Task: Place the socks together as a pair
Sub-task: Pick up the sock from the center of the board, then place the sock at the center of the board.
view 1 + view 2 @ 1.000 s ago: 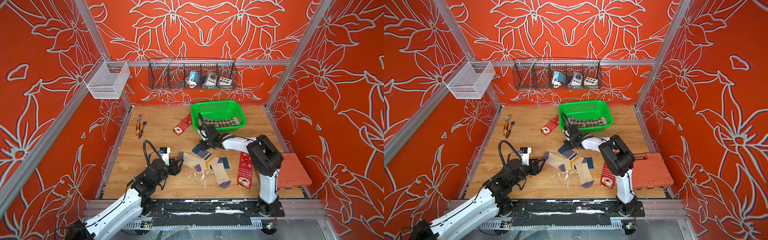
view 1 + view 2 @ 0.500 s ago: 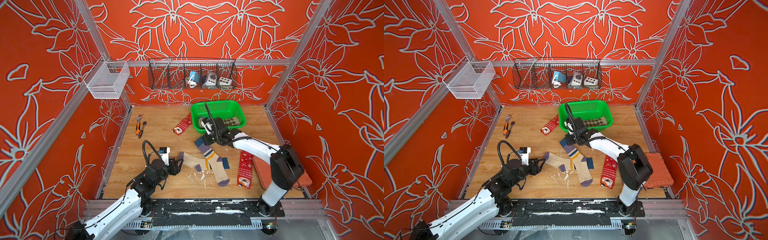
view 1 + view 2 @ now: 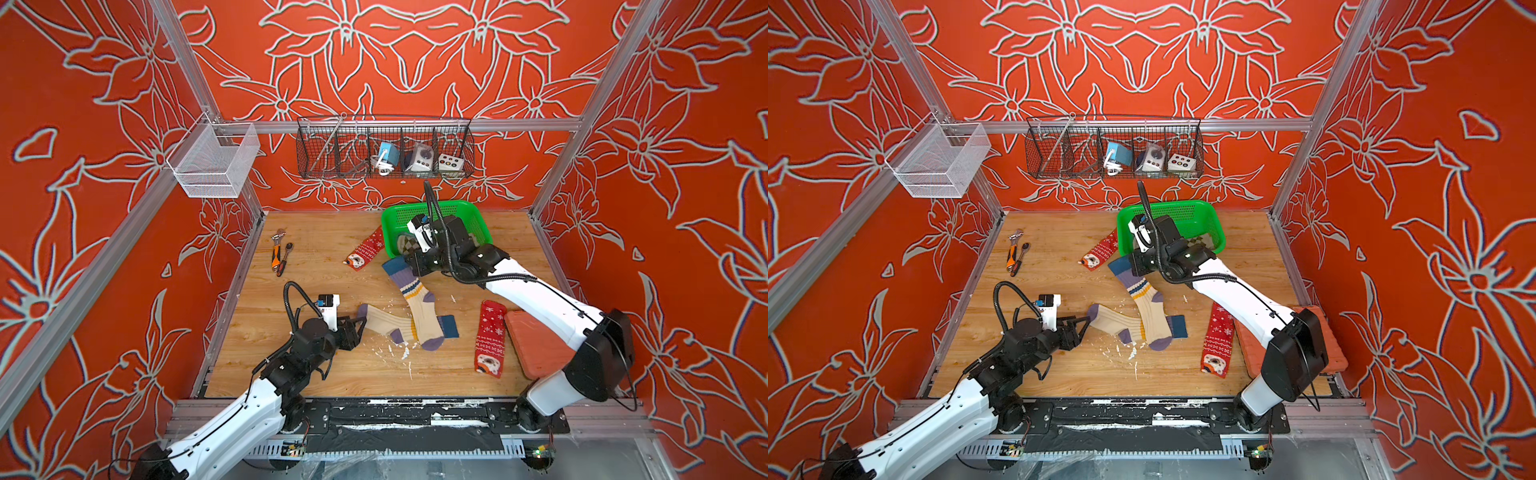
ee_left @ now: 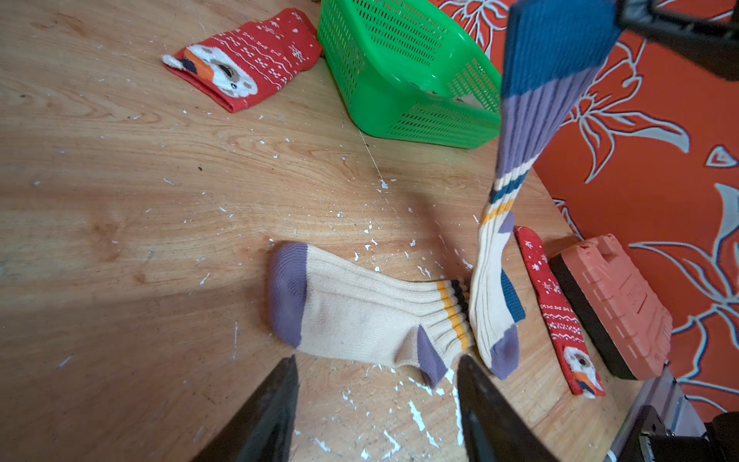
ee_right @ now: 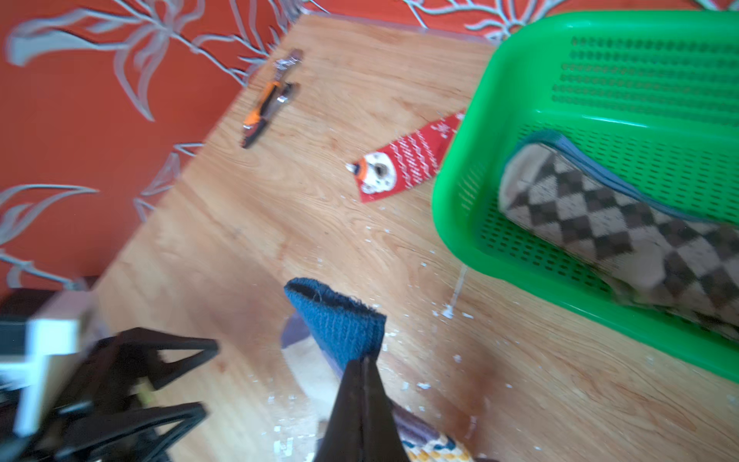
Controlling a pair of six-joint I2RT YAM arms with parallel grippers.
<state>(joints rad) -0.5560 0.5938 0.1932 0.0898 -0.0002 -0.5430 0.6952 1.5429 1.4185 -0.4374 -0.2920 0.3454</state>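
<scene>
- Between the pressed-together jaws of the right gripper (image 5: 363,362) sits the blue cuff of a cream ribbed sock (image 3: 417,305); the claw is clenched on it, raised above the wooden table (image 3: 324,232) just in front of the green basket (image 3: 461,205).
- From that grip the cream ribbed sock hangs slanted; its purple toe end rests on the wood, crossing over the leg of its mate.
- Flat on the table lies the second cream sock (image 4: 360,316); its purple toe points toward the left arm, and its blue cuff shows past the far edge of the held one.
- Low and just beside that flat sock, the left gripper (image 4: 378,360) is released, jaws spread wide and empty; whether a finger touches the fabric cannot be told.
- Against the basket's wall, on the left arm's side, lies a red Christmas sock (image 3: 365,251); a second red Christmas sock (image 3: 490,338) lies just beside an orange tool case (image 3: 536,345).
- Inside the basket lies a brown-beige argyle sock (image 5: 600,224); a blue fabric edge shows behind it.
- Near the table's left edge lies an adjustable wrench (image 3: 276,249).
</scene>
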